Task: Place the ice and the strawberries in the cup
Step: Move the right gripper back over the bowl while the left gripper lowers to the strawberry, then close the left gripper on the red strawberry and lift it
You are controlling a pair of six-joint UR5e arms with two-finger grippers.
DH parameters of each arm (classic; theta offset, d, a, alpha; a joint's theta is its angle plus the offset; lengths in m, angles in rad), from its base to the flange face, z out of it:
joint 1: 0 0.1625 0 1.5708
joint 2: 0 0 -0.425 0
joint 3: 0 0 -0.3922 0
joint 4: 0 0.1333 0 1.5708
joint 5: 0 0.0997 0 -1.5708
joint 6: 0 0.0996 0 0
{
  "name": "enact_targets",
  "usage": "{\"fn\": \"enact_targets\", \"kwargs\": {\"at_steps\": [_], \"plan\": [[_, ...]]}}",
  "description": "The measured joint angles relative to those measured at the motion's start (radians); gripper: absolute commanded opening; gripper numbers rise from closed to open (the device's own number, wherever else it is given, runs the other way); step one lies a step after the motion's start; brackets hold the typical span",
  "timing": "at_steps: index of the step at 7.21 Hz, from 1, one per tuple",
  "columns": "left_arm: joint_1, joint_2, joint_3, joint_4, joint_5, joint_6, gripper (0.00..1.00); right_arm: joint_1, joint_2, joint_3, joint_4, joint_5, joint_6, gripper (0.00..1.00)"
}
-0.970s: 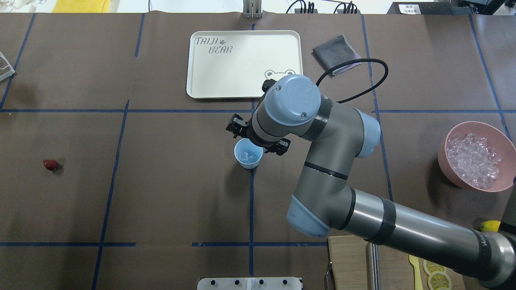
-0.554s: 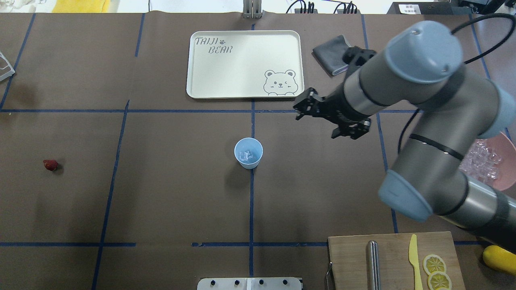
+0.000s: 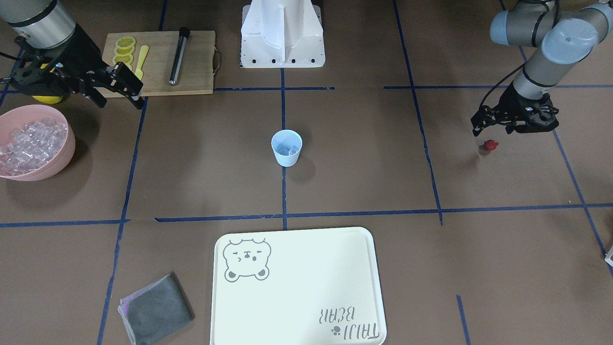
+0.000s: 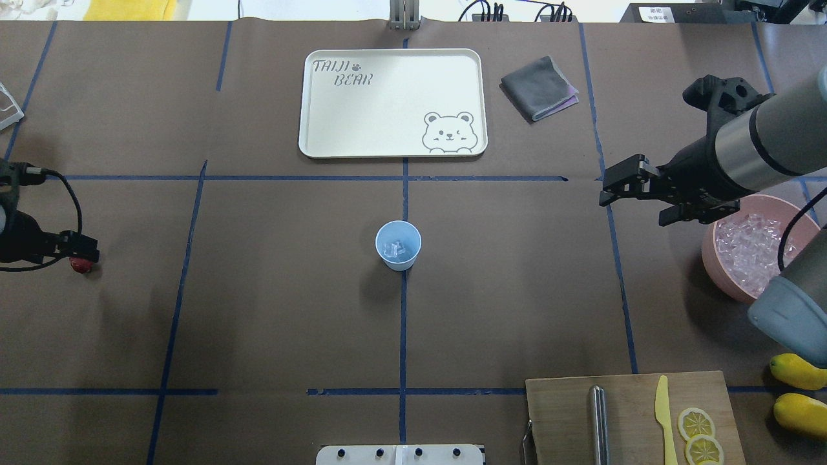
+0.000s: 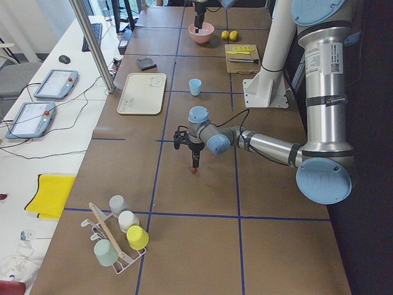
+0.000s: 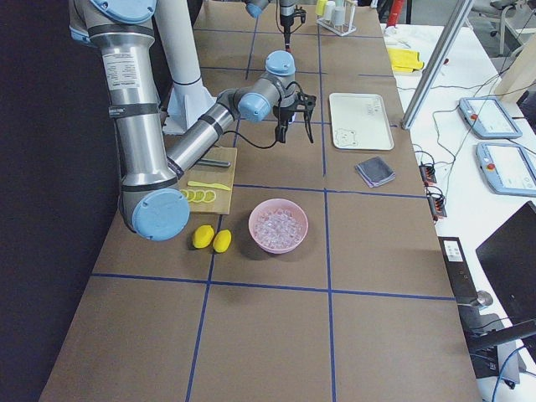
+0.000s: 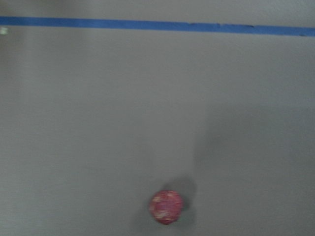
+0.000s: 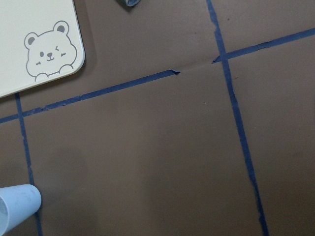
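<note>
left fingers (image 3: pixel 491 130) spread, nothing in them, hanging just above the strawberry (image 3: pixel 489 145). As far as I can tell there's no contact. The strawberry lies on the worktop (image 4: pixel 258 310) far out on the left side, well apart from the cup (image 4: pixel 398 245). In the left wrist view the berry is near the bottom edge with a blue tape line across the top, fingers out of shot.

The cup stands upright at the worktop centre, on the tape line, with a few ice cubes (image 4: pixel 394 248) in the bottom.

right fingers (image 4: pixel 632 208) spread, empty, up over the right side, just left of the pink bowl (image 4: pixel 714 274), which is heaped with more ice.

tray (image 4: pixel 387 110) sits on the far side of the cup, with the grey cloth (image 4: pixel 537 87) to its right. cutting board (image 4: pixel 562 413) is near right and carries lemon slices, a yellow knife and a metal rod. Two whole lemons (image 4: pixel 801 415) lie right of it.
</note>
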Motion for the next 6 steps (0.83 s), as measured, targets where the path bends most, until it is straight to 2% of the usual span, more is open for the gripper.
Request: {"fn": "enact_targets", "kwargs": {"at_steps": [6], "plan": [[0.019, -0.034, 0.075, -0.006, 0.011, -0.007, 0.98, 0.004, -0.009, -0.016, 0.003, -0.007, -0.026, 0.99]]}}
